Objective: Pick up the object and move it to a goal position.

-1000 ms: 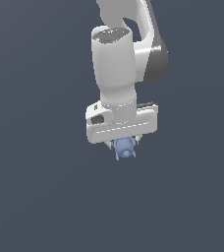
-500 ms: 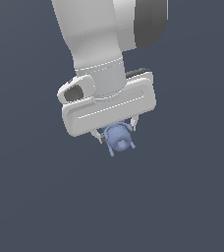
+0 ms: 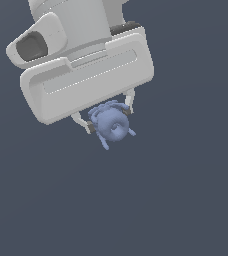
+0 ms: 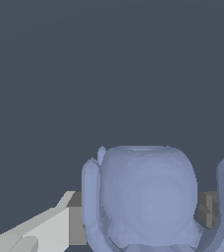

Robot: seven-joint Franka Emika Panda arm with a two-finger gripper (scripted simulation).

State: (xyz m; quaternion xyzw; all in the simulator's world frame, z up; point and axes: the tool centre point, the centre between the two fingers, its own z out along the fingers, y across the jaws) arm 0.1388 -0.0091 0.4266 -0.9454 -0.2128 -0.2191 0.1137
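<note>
**Blue object pinched between the fingers**

In the exterior view we see the white gripper [image 3: 109, 119] hanging below the arm's broad white hand housing [image 3: 86, 80], which fills the upper part of the picture. Its two thin fingers [image 3: 130, 102] reach down from the housing's underside, and the dark pads at their tips press against opposite sides of the object [image 3: 111, 125]. We read the gripper as pinching the object: the fingers are drawn in to the object's width, touching it on both flanks, with nothing else between them.

The object is a small periwinkle-blue lump, rounded and matte, with short stubby protrusions poking out below and to its sides. It sits directly under the housing, between the fingertips, and is clearly narrower than the housing above it. Around it we see only a flat dark grey-blue background; it touches nothing except the pads.

In the wrist view the object [image 4: 146, 197] looms close, a rounded body with upright stubs on either side. One pale finger [image 4: 45, 229] comes in beside it, and a dark pad [image 4: 208, 209] shows on its other side.
</note>
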